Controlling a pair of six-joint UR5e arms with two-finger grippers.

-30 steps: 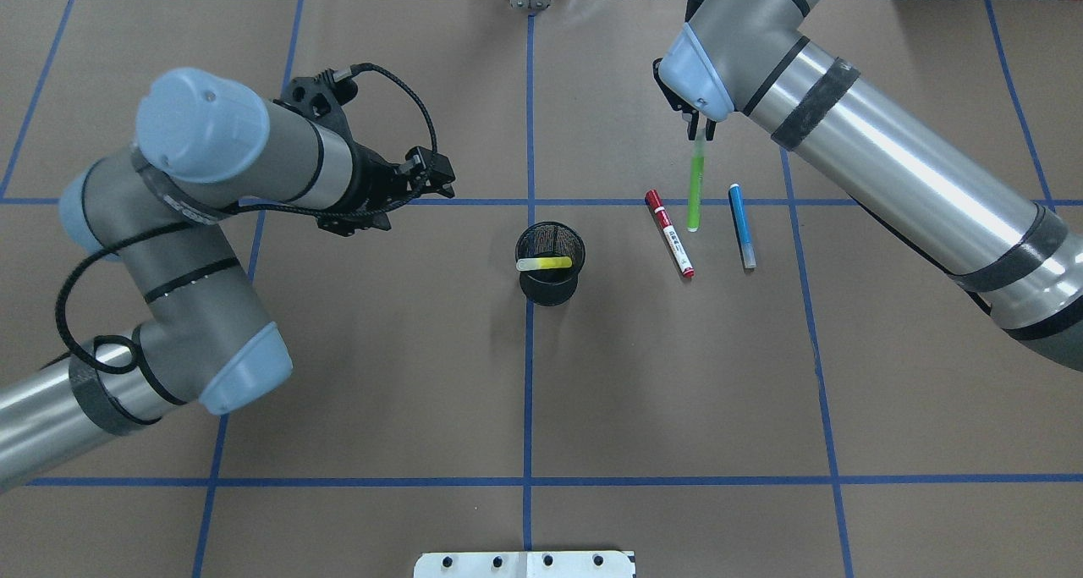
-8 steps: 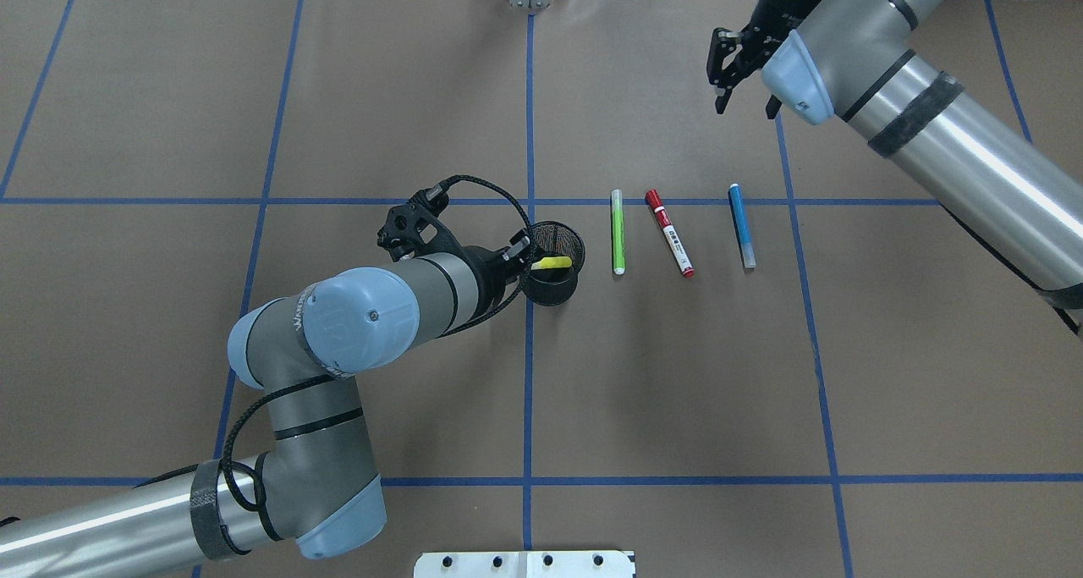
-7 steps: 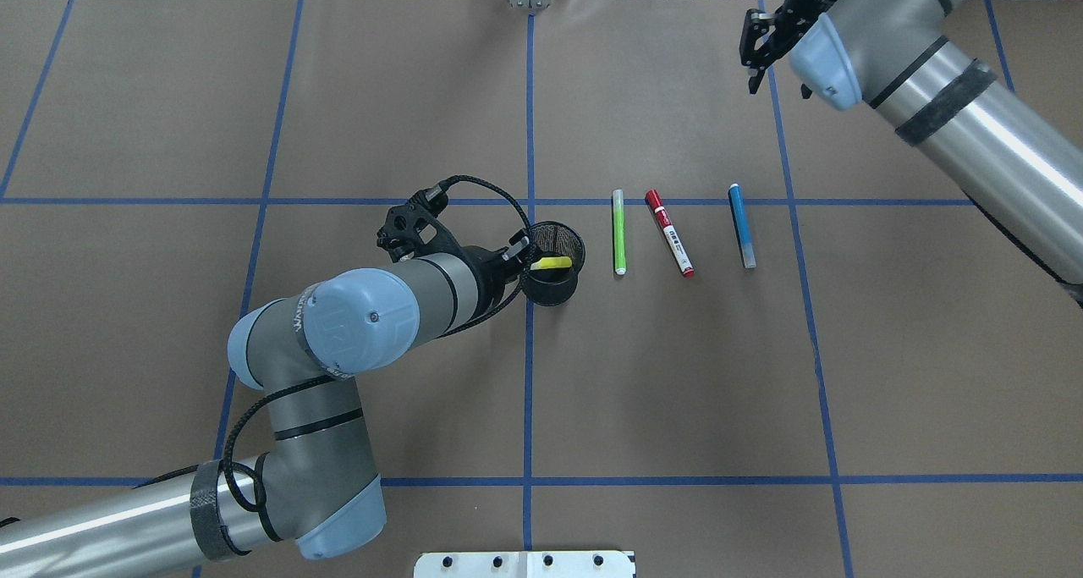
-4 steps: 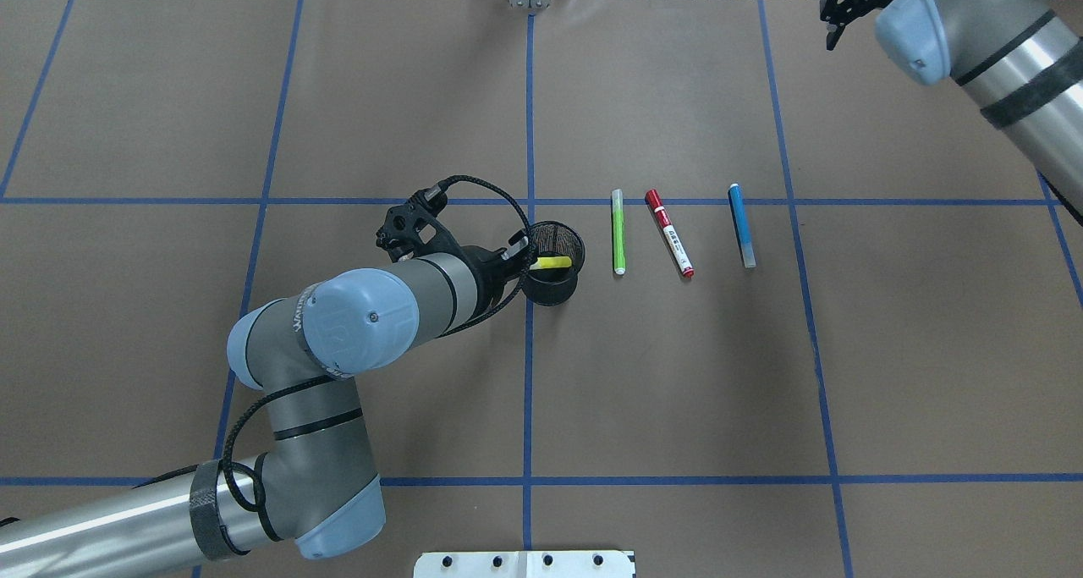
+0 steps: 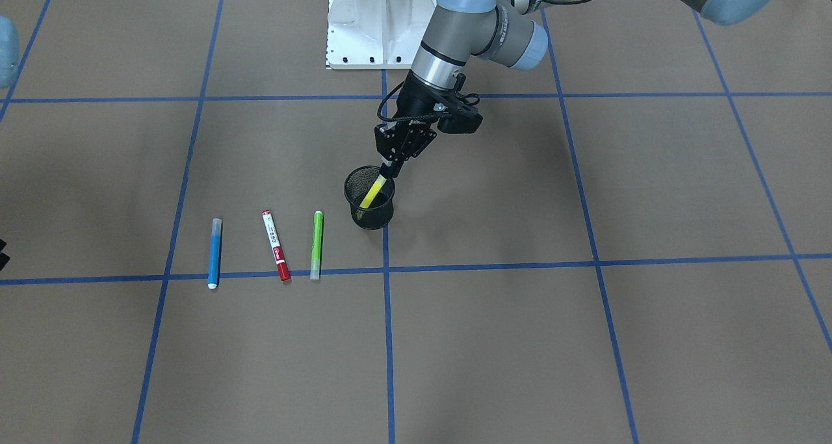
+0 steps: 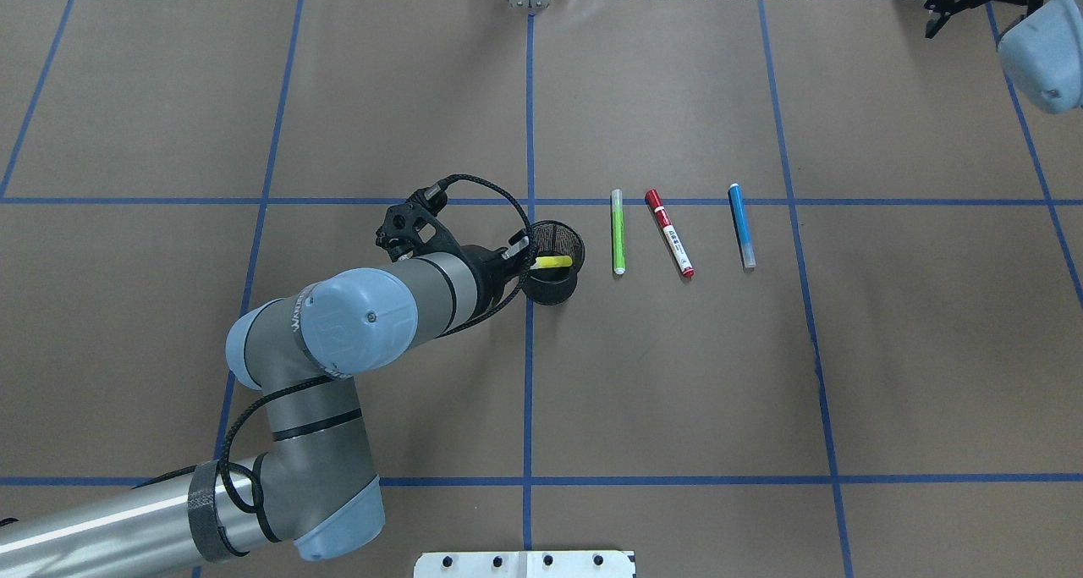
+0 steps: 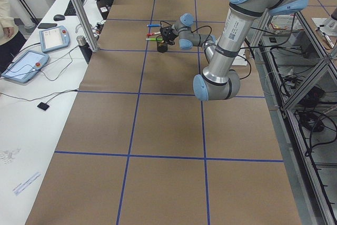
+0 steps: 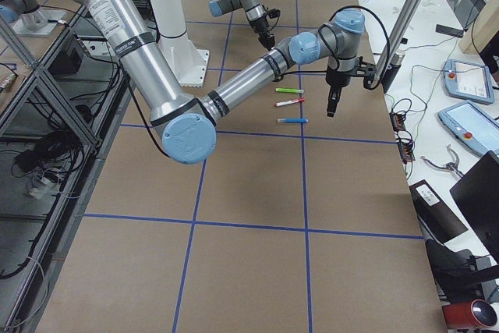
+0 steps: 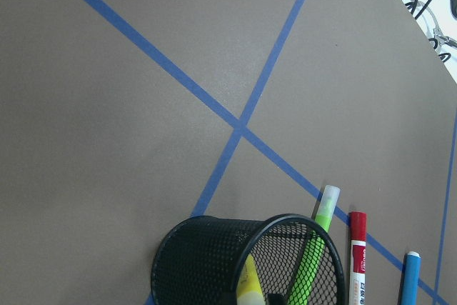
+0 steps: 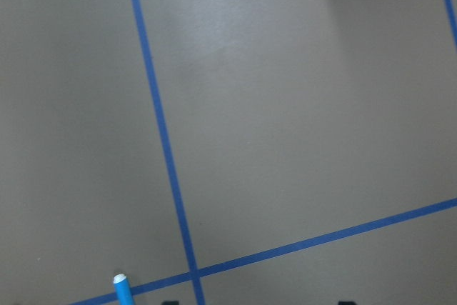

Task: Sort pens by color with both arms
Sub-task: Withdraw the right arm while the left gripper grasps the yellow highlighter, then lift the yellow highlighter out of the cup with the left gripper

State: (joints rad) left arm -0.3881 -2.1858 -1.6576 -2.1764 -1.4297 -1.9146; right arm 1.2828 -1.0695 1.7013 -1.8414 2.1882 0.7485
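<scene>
At bench (image 6: 677, 392) centre, left gripper (image 5: 390, 166) clamps the yellow pen (image 6: 554, 262), tilted inside the mesh cup (image 6: 550, 289). Right gripper (image 8: 331, 104) hangs open over the far right corner. Green pen (image 6: 618, 232), red pen (image 6: 669, 233) and blue pen (image 6: 742, 225) lie rowed beside the cup.

The overhead camera hangs behind the robot and looks down: the white base plate (image 6: 525, 564) lies at the bottom edge, the black mesh cup (image 6: 552, 283) near the centre. The front camera stands opposite and looks steeply down, with the base at the top. Both share the cup, the yellow pen (image 6: 554, 262) in it and the green pen (image 6: 618, 232), red pen (image 6: 669, 233) and blue pen (image 6: 742, 225) beside. Two side cameras look along the table (image 7: 168, 183) from its ends, far off. The left wrist camera is close to the cup; the right one shows, I think, the blue pen's tip at lower left.
</scene>
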